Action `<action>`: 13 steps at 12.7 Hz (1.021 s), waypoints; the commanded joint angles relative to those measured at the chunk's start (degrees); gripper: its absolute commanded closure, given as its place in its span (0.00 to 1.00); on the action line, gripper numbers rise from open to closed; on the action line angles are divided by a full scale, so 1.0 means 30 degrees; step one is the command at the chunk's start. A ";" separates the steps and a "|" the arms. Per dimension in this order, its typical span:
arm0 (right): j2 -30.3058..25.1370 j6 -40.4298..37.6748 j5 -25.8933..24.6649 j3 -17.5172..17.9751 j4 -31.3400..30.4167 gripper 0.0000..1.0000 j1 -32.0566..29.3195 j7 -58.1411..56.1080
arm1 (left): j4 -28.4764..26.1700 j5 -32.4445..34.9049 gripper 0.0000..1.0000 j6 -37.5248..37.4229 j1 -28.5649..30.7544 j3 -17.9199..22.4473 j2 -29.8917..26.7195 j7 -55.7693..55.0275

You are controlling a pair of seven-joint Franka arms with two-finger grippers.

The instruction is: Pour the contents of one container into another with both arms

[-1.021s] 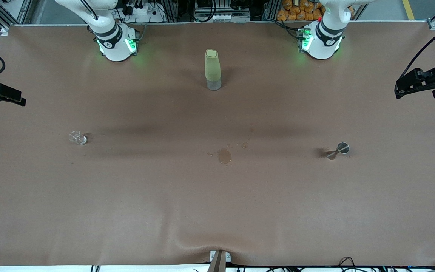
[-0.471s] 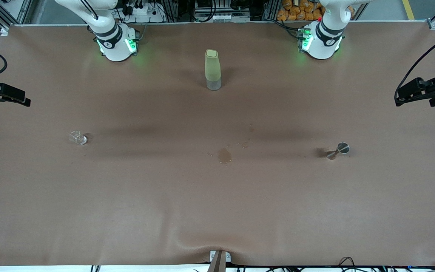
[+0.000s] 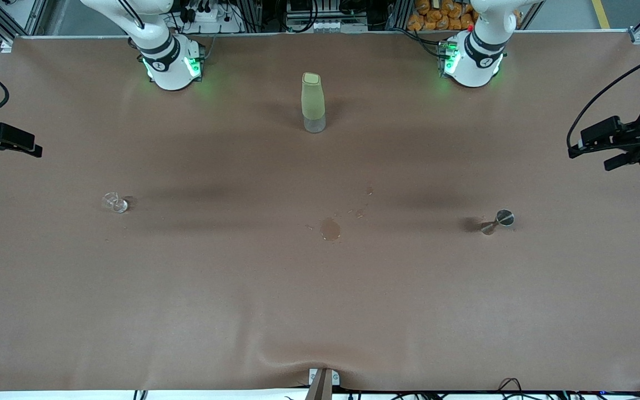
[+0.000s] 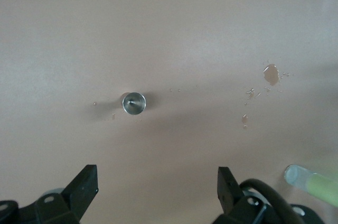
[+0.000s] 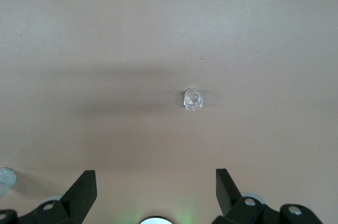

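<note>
So nearest the front camera there's a small brownish puddle (image 3: 330, 229) sitting on the brown paper-covered table (image 3: 242, 311), roughly mid-table, with a few stray droplets (image 3: 360, 211) just a bit farther up. Slightly farther from the camera than the puddle, toward the left arm's end of the table, is the small silvery hourglass-shaped metal jigger (image 3: 498, 221), standing upright on its own. At about the same depth, toward the right arm's end, sits the tiny clear glass cup (image 3: 114, 203), also upright and nothing touching it.

The left gripper (image 3: 592, 149) hangs in the air over the left arm's end of the table, fingers spread wide with nothing between them; its wrist view looks straight down at the jigger. The right gripper (image 3: 30, 150) hangs over the right arm's end, fingers (image 5: 84, 189) spread wide and empty too, with the glass cup below in its wrist view.

Farthest back, between the two arm bases, stands a tall pale-green bottle with a clear base (image 3: 313, 103).
</note>
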 commanded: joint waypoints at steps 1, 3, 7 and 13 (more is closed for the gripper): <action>-0.0101 -0.0132 -0.0087 0.0067 0.0170 0.00 -0.0818 -0.1415 | -0.1955 -0.0484 0.00 0.1562 0.0012 -0.0227 -0.1043 0.0683; -0.0217 -0.0191 -0.0376 0.0038 0.0346 0.00 -0.1144 -0.5383 | -0.2717 -0.0571 0.00 0.2529 0.0012 -0.0227 -0.1014 0.1937; -0.0335 -0.0337 -0.0349 -0.0079 0.0230 0.00 -0.3308 -1.6364 | -0.3716 -0.2913 0.00 0.2827 0.0419 -0.0139 -0.0577 0.5450; -0.0218 -0.0193 -0.1079 -0.0109 -0.0209 0.00 -0.5246 -3.0289 | -0.3805 -0.6103 0.00 0.2797 0.3376 -0.0139 0.3811 1.5405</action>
